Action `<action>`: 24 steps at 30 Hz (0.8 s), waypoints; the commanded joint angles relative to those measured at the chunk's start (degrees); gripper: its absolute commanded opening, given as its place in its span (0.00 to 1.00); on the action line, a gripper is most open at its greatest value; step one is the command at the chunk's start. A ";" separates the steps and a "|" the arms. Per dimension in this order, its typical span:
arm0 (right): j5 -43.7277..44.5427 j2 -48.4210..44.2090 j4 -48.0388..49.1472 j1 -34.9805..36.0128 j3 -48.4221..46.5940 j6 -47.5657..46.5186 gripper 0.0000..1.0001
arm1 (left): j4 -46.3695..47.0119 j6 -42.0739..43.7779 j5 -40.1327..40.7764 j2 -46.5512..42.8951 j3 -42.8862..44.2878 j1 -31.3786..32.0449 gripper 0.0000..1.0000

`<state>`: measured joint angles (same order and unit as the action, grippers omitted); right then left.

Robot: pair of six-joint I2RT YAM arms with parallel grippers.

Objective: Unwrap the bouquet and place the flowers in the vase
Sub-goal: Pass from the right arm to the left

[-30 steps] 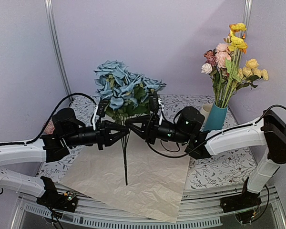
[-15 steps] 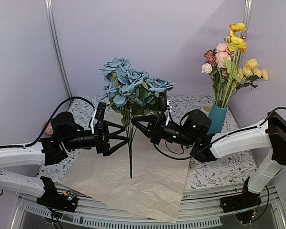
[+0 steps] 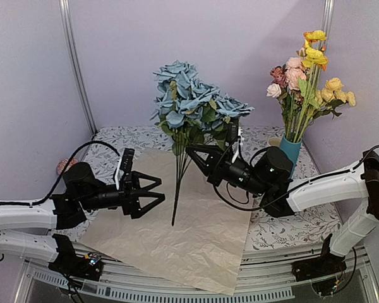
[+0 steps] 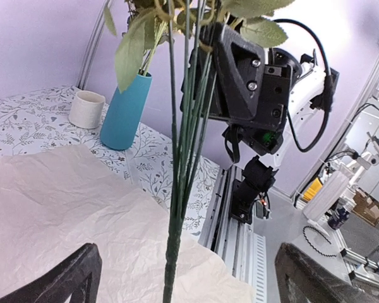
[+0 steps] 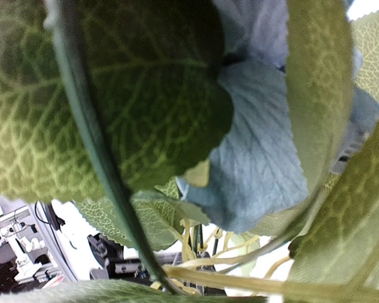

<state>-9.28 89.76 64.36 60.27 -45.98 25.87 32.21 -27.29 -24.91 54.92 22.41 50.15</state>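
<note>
Watching the overhead camera, I see the right claw (image 3: 191,156) pinched tight on the green stems (image 3: 179,189) of a bunch of blue flowers (image 3: 192,104), gripping them just under the leaves. The bunch stands nearly upright, leaning a little to the right at the top, with the blooms high above both arms. The bottom ends of the stems hang over the paper (image 3: 196,246), and I cannot tell whether they touch it.

The left claw (image 3: 159,190) is spread wide, just left of the stems and apart from them, with nothing between its fingers (image 4: 69,278). On its wrist camera the stems run up the middle of the view between the two dark fingers, clear of both. The right claw sits behind the stems near the top.

The paper lies flat and crinkled on the patterned counter (image 3: 290,224), its near corner hanging over the front edge. The teal vase (image 3: 288,158) stands at the back right of the counter, well apart from the blue bunch. It already carries pink, cream, yellow and orange flowers (image 3: 303,76). A cream mug (image 4: 87,108) stands just beside the vase.

The right wrist camera gives me only green leaves and blue petals pressed close to the lens.
</note>
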 commanded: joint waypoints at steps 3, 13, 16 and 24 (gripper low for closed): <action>1.65 -1.91 4.07 0.20 0.55 -1.27 0.02 | 6.47 -0.65 0.50 3.92 -1.01 2.65 0.98; 0.73 -1.43 5.65 0.20 0.88 -0.92 0.02 | 12.23 -0.54 3.47 9.13 -0.11 5.32 0.98; 0.63 -1.34 6.01 0.20 1.28 -0.67 0.02 | 13.57 -0.50 3.49 10.48 0.54 5.83 0.98; 0.56 -1.80 6.36 0.20 1.99 -0.38 0.02 | 14.34 0.65 3.88 13.13 2.34 7.30 0.97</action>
<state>-8.51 89.32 67.85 60.27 -44.77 25.50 44.23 -27.64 -21.87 67.20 22.87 55.99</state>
